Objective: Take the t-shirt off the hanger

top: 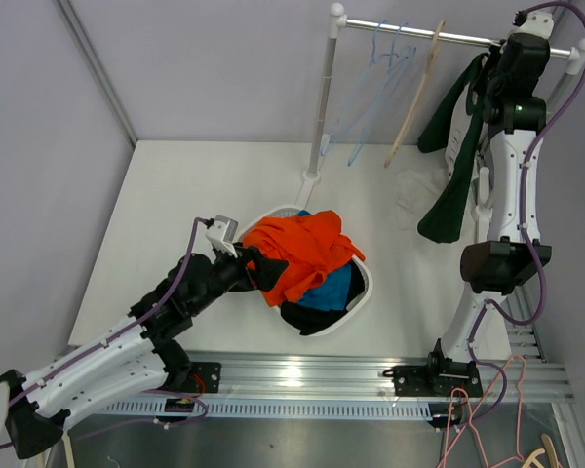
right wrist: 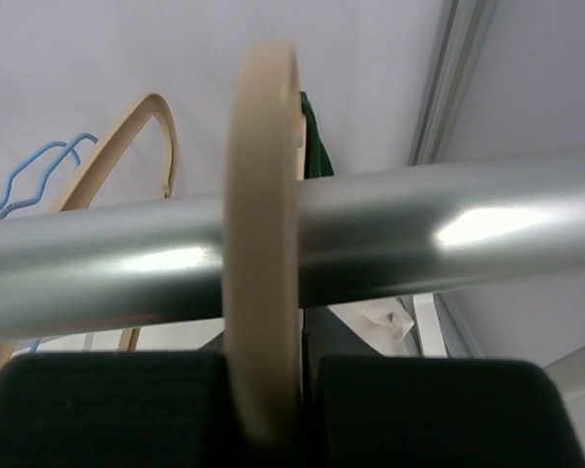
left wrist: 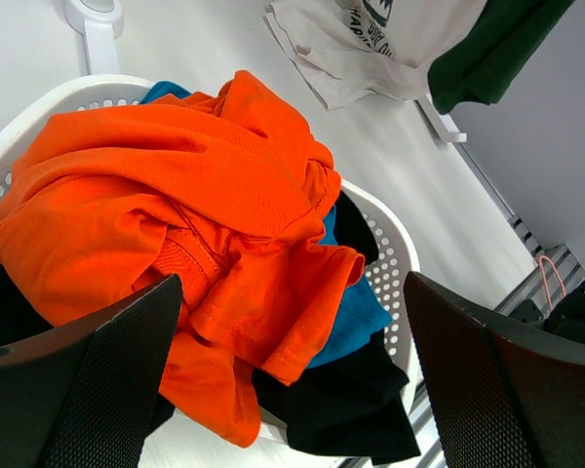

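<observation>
Hardly begun, I'd say: the dark green t-shirt (top: 453, 185) hangs at two o'clock on its pale wooden hanger (right wrist: 261, 195), hooked over the silver metal rail (right wrist: 419, 244). The right gripper (right wrist: 263, 405) pinches that hook. The left gripper (left wrist: 292, 390) gapes wide, holding nothing, above the white perforated laundry basket (left wrist: 395, 263) near the middle of the table.

Glossy metal rail (right wrist: 419, 234), matt wooden hanger (right wrist: 263, 244), cloth t-shirt (top: 449, 207).

A white basket (left wrist: 395, 255) of clothes
The left end effector (left wrist: 294, 390) holds its fingers (left wrist: 112, 385) wide apart above an orange shirt (left wrist: 175, 185) lying over a blue garment (left wrist: 359, 317) and a black garment (left wrist: 343, 411).
</observation>
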`<state>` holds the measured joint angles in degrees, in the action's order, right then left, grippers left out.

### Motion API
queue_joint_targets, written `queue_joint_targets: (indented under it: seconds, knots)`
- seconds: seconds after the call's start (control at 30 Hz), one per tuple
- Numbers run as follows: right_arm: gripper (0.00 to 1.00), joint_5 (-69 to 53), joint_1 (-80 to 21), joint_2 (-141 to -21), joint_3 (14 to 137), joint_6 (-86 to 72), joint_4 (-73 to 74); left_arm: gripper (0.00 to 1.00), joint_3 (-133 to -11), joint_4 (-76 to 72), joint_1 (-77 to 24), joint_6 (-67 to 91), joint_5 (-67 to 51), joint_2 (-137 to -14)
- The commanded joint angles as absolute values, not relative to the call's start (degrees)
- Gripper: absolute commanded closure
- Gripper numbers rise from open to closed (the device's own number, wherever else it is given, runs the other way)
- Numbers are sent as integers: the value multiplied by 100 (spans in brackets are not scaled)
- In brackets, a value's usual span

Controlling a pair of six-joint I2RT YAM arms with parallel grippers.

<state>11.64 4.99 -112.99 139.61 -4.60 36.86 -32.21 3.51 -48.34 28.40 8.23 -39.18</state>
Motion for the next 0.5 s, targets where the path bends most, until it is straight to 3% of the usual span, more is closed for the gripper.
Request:
queue_joint_targets:
  seconds: [0.0,0.47]
  knots:
    - [100,1274,510,-11364,14010,-378,3305,0,-3191,158,-4781,2725,773,-3823]
    - [100,1178,185,-10741,14018,-26,2690,1,-3365,167,-4781,2628,747,-3858]
